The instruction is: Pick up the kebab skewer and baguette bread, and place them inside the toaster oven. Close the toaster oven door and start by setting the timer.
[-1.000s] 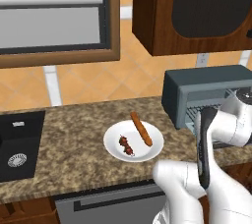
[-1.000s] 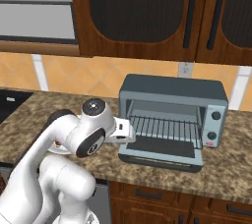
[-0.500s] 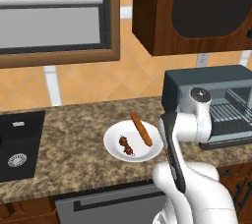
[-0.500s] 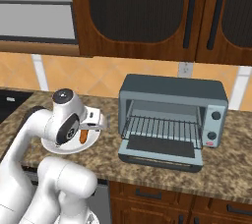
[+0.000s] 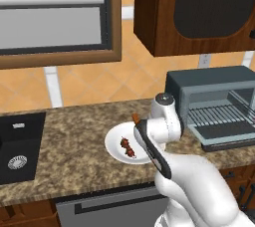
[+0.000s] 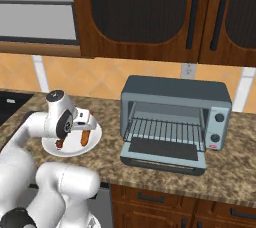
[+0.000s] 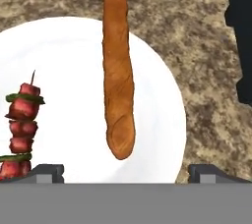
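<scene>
Task status: no step is complete, judging from the present layout. The slim orange-brown baguette bread (image 7: pixel 118 75) and the short kebab skewer (image 7: pixel 20 125), threaded with dark red meat chunks and thin green slices, both lie on the round white plate (image 7: pixel 162 115). The plate rests on the speckled brown stone counter (image 5: pixel 74 171), to the left of the dark blue-grey boxy toaster oven (image 6: pixel 175 117).

The toaster oven door (image 6: pixel 165 153), a blue-grey frame around dark glass, is folded down flat. The wire rack (image 6: pixel 167 131) inside carries nothing. The two round knobs (image 6: pixel 217 128) on the right-hand panel of the oven are visible; their setting cannot be read.

The two-finger gripper (image 7: pixel 125 174) hangs above the plate with its jaws spread wide and nothing between them. In the hand view the baguette runs lengthwise between the two dark fingertips (image 7: pixel 44 173), so it appears to be the first item targeted.

Remaining steps: grasp and load each food item, shut the door, set the timer.

Appearance of the baguette: long, narrow, rounded at both ends, slightly thicker toward the near end, with a matte, lightly mottled crust. Its far end overhangs the plate rim. It lies beside the skewer without touching it.
</scene>
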